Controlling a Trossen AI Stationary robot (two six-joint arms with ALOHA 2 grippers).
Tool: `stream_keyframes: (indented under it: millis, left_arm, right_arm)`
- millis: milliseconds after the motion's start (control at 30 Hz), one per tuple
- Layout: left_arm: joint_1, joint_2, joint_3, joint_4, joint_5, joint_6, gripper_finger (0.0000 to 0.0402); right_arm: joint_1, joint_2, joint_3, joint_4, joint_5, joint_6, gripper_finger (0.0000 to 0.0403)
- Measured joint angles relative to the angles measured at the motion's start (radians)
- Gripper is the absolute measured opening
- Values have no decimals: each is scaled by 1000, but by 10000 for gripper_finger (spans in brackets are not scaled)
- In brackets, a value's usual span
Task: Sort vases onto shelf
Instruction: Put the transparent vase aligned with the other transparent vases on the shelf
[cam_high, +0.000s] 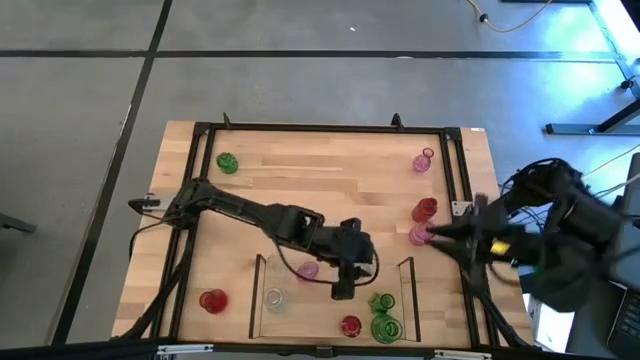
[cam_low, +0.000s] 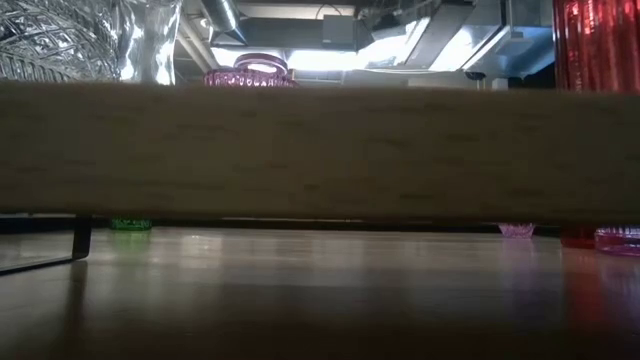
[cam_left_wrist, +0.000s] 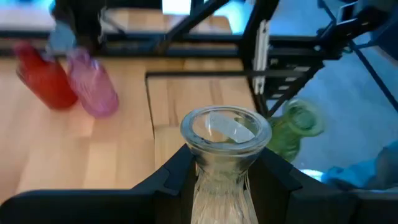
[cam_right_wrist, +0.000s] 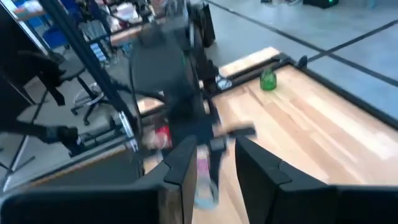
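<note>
My left gripper (cam_high: 343, 290) hangs over the middle of the shelf (cam_high: 262, 262), shut on a clear vase (cam_left_wrist: 225, 127). On the shelf stand a pink vase (cam_high: 308, 268), a clear one (cam_high: 272, 298), a red one (cam_high: 350, 326) and two green ones (cam_high: 382, 302). At the table's right edge my right gripper (cam_high: 436, 232) is blurred and open, beside a red vase (cam_high: 425, 210) and a pink vase (cam_high: 418, 236), and touches neither. Its fingers (cam_right_wrist: 186, 165) show a gap with the table behind. My left gripper pinches the clear vase's neck (cam_left_wrist: 221, 180) between its two fingers (cam_left_wrist: 174, 177), just below the flared mouth. The fingers slant down toward the table's near right. The vase stands upright in the hold. Its foot is out of frame, so whether it is lifted clear does not show.
Loose vases stand on the table: green (cam_high: 227, 162) at the far left, pink (cam_high: 424, 160) at the far right, red (cam_high: 212, 300) left of the shelf. A black frame (cam_high: 320, 128) rims the tabletop. The low view is mostly blocked by the shelf's wooden board (cam_low: 320, 150).
</note>
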Motion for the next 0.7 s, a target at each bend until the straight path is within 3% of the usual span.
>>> stream_keyframes:
  millis: [100,233,367,467,700]
  left_arm:
    - [-15,-44,0,3,-35,24,106]
    - [-40,-91,2,-27,-179,59,106]
    - [-77,-92,2,13,-268,140,106]
    - [-99,-89,2,-3,-333,153,106]
    - [-102,-86,2,-63,-446,141,106]
  right_arm:
    - [8,1,-93,31,5,62,99]
    - [-3,1,-178,110,22,138,99]
    - [-93,1,-210,160,-51,212,99]
    - [-181,2,-210,205,-143,210,99]
    - [-369,13,-209,313,-469,76,99]
